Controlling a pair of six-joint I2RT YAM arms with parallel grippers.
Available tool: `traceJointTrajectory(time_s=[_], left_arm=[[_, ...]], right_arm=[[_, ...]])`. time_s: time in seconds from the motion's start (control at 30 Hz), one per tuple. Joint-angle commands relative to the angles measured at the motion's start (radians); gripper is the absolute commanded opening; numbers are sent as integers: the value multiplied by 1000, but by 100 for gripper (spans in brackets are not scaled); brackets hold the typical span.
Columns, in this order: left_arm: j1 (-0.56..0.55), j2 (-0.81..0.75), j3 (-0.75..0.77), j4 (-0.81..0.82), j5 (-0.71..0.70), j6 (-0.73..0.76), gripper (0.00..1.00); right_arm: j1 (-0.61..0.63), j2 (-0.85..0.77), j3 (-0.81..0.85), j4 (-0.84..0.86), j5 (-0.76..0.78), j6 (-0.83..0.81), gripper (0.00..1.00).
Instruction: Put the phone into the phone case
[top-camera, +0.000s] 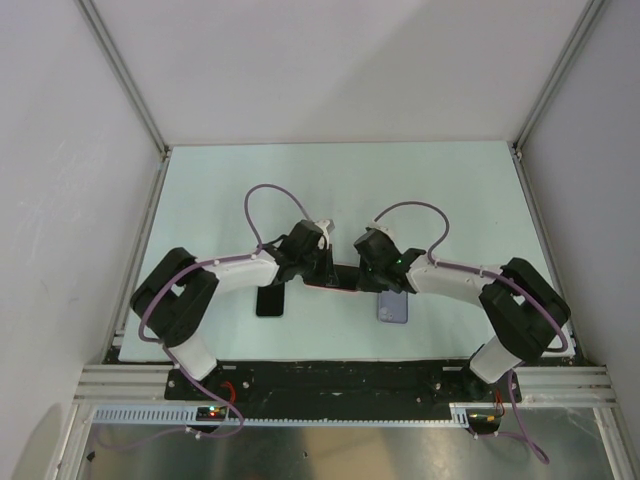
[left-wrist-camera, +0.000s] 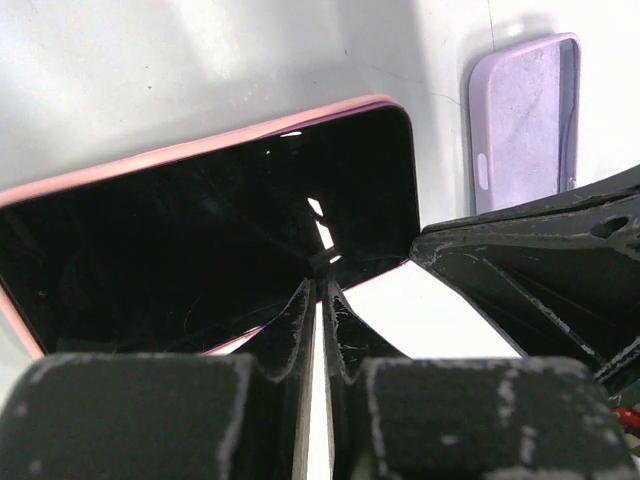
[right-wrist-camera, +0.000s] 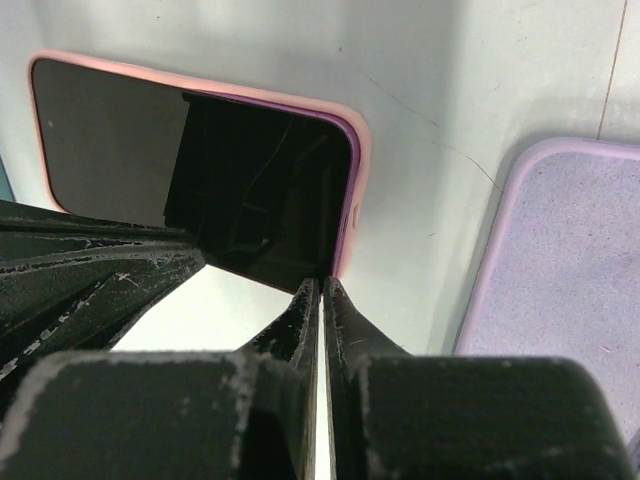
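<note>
pale table (top-camera: 300, 180) fills the view; pink-rimmed phone (top-camera: 335, 283) sits centre frame, lilac case (top-camera: 393, 308) lower right. left gripper (left-wrist-camera: 320, 285) and right gripper (right-wrist-camera: 320, 290) are both closed to a sliver, tips at its edge, grip unclear; such thin contact could let it skid

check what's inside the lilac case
Nothing shows inside the lilac case: bare lining faces up. From above, one end is hidden under the right arm.
</note>
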Motion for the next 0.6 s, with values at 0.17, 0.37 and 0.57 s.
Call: traceJointTrajectory(time_s=[0.17,0.37,0.57], left_arm=[[-9,0,8,50,11,-12,8],[-9,-8,5,51,9,-4,8],[-3,-89,36,9,-24,13,9]], right_arm=[[81,220,9,-22,52,-4,3],[87,236,12,-33,52,2,2],[53,99,68,-57,40,-57,9]])
